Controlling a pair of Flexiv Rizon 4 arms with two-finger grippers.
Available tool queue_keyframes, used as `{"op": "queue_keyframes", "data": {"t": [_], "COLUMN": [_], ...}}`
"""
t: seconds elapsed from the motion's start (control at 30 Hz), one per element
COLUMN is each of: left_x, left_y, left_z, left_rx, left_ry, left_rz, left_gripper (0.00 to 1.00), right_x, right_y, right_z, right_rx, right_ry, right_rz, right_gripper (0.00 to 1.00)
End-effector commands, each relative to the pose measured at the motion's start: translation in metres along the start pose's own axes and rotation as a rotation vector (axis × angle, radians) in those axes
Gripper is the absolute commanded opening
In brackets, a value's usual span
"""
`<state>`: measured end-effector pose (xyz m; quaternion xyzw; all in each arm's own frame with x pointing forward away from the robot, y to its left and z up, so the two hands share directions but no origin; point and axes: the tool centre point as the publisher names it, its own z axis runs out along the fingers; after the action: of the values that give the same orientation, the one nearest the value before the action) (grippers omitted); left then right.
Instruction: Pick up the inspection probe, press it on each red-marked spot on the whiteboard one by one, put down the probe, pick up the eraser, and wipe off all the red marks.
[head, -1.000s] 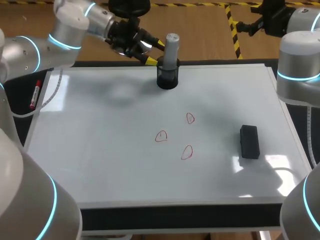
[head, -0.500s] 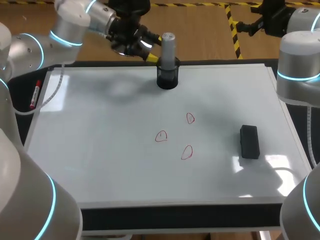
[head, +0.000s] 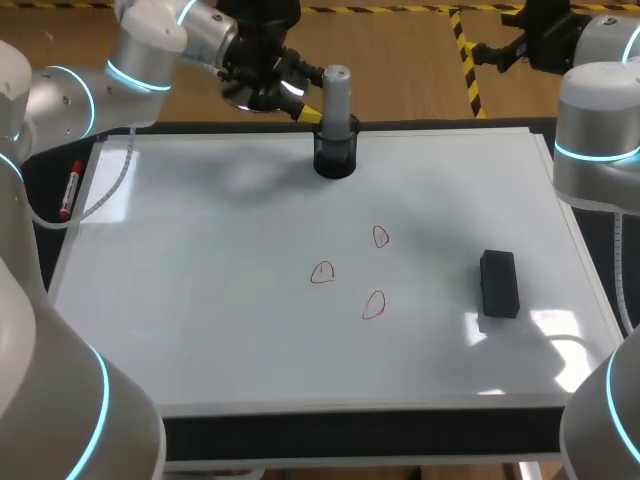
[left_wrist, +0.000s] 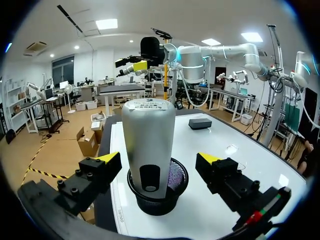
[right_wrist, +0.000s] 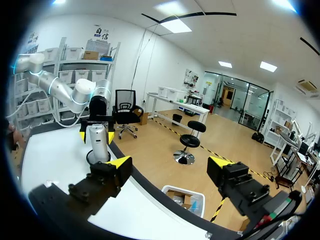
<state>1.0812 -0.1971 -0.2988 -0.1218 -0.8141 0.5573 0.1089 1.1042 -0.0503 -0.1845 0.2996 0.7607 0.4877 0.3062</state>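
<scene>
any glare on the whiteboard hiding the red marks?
Head view: glare patches on the whiteboard beside the eraser and at its left edge; red marks clear of both, legible. Left wrist view: fisheye bends its edge, marks faint.

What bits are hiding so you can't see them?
- Probe bottom end: hidden inside the black holder, in the head and left wrist views.
- Red marks: the squiggles inside them are too small to read, head view.
- Eraser underside: lies against the whiteboard, every view.
</scene>
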Motion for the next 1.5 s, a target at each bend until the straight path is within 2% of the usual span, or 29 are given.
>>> {"op": "queue_keyframes", "data": {"t": [0.03, 0.63, 1.07, 1.1, 1.23, 1.5], "left_x": [-0.012, -0.009, -0.004, -0.004, -0.004, -0.002], "left_y": [0.008, 0.022, 0.018, 0.017, 0.016, 0.014], "left_z": [0.007, 0.02, 0.034, 0.034, 0.036, 0.033], "left_rx": [0.006, 0.01, 0.025, 0.026, 0.03, 0.039], "left_ry": [0.089, 0.104, 0.116, 0.115, 0.106, 0.101], "left_rz": [0.0, -0.004, -0.013, -0.015, -0.028, -0.039], "left_gripper": [1.0, 1.0, 1.0, 0.96, 0.0, 0.0], "right_x": [0.0, 0.0, 0.0, 0.0, 0.0, 0.0], "right_y": [0.0, 0.0, 0.0, 0.0, 0.0, 0.0], "right_z": [0.0, 0.0, 0.0, 0.0, 0.0, 0.0], "right_rx": [0.0, 0.0, 0.0, 0.0, 0.0, 0.0], "right_ry": [0.0, 0.0, 0.0, 0.0, 0.0, 0.0], "right_rz": [0.0, 0.0, 0.0, 0.0, 0.0, 0.0], "right_gripper": [1.0, 1.0, 1.0, 1.0, 1.0, 1.0]}}
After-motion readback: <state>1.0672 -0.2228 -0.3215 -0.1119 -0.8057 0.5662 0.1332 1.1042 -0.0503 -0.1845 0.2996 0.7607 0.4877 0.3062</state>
